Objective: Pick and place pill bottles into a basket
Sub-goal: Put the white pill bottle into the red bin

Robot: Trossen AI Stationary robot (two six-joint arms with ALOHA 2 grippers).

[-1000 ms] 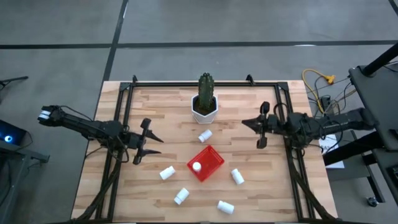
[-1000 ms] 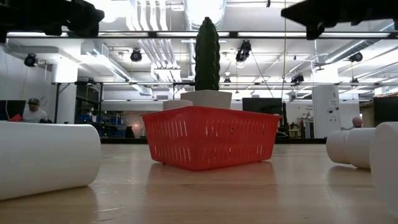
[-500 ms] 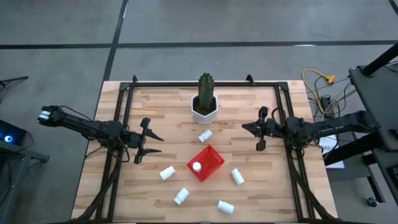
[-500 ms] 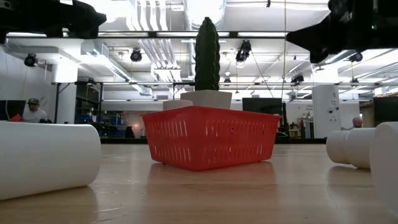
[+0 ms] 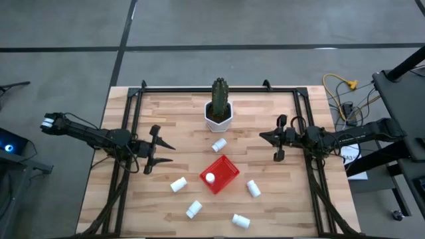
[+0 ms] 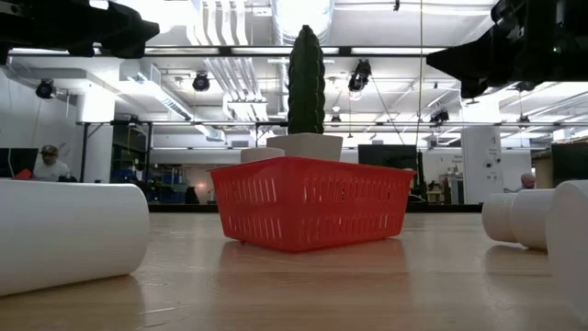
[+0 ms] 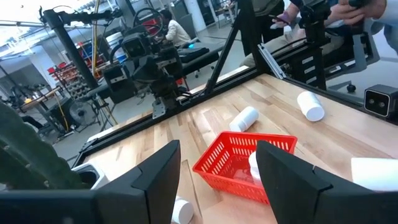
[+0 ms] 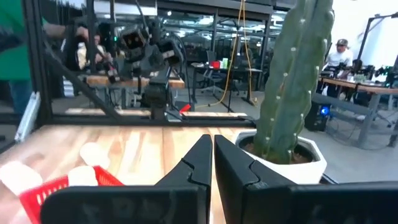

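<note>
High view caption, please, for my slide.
One pill bottle in the red basket, five on the table; both grippers hover apart.

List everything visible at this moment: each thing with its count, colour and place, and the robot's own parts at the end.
pill bottles: six, white; one standing in the basket, five lying on the table around it
basket: one, bright red, middle of the table
cactus: one, green, in a white hexagonal pot at the table's far edge
table: one, light wood with a dark frame
cables: yellow and dark, on the floor beyond the table's right side
left gripper: dark, fingers apart, empty, above the table's left side
right gripper: dark, fingers shut, empty, above the table's right side
</note>
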